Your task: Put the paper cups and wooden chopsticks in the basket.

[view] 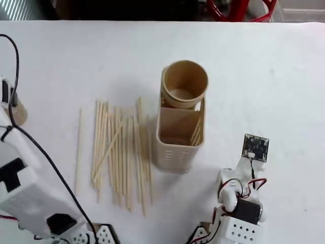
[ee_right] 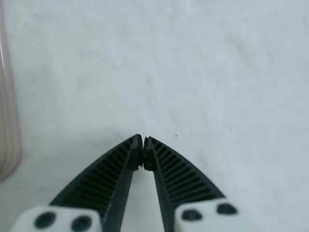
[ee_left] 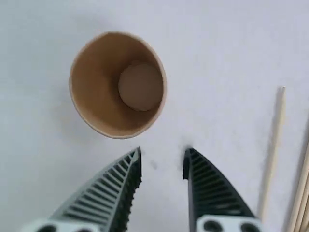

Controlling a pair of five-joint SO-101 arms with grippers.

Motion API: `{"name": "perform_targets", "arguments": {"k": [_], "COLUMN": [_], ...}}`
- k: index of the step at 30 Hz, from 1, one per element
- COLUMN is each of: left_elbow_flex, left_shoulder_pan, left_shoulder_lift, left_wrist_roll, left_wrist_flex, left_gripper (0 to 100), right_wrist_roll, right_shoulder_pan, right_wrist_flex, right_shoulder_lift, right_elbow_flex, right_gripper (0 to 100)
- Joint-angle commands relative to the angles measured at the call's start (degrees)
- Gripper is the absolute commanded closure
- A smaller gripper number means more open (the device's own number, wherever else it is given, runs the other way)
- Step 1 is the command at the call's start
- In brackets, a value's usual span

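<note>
A cream slatted basket (view: 172,152) stands mid-table with a brown paper cup (view: 184,84) resting in its far end. Several wooden chopsticks (view: 119,152) lie spread on the table left of the basket. A second paper cup (ee_left: 118,84) stands upright with its mouth up, and it also peeks out by the left arm (view: 19,113). My left gripper (ee_left: 161,162) is open just short of this cup, holding nothing. My right gripper (ee_right: 143,147) is shut and empty over bare table, with the basket's wall (ee_right: 7,121) to one side.
The white table runs wide on all sides of the basket. The right arm's body (view: 241,208) sits near the front edge, right of the basket. One stray chopstick (ee_left: 273,150) lies close beside the left gripper. A black cable (view: 45,157) trails over the left arm.
</note>
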Motion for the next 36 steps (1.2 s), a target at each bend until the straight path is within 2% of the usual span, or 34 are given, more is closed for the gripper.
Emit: {"name": "perform_targets", "arguments": {"k": [1,20,23,24,29,34,36], "left_elbow_flex": [-5.0,-5.3,-5.3,-5.4,-8.2,-15.4,-15.5], "left_shoulder_pan": [-1.0,-0.6,0.0,0.6,3.4,8.4,10.5], "left_shoulder_lift": [2.1,17.1,18.9,19.0,15.6,6.6,2.0], "left_wrist_roll": [-0.4,-0.2,-0.4,-0.4,-0.1,0.1,1.2], "left_wrist_flex": [0.4,-10.2,-10.1,-9.9,-4.7,5.8,6.3], "left_gripper": [85,85,95,99,98,98,98], "right_wrist_roll": [0.0,0.0,0.0,0.0,0.0,0.0,0.0], "right_shoulder_pan": [0.3,0.3,0.3,0.3,0.3,0.3,0.3], "right_wrist_flex": [0.3,0.3,0.3,0.3,0.3,0.3,0.3], "right_shoulder_lift": [-0.4,-0.4,-0.4,-0.4,-0.4,-0.4,-0.4], "right_elbow_flex": [0.5,0.5,0.5,0.5,0.5,0.5,0.5], "right_gripper": [97.9,97.9,97.9,97.9,97.9,97.9,97.9]}}
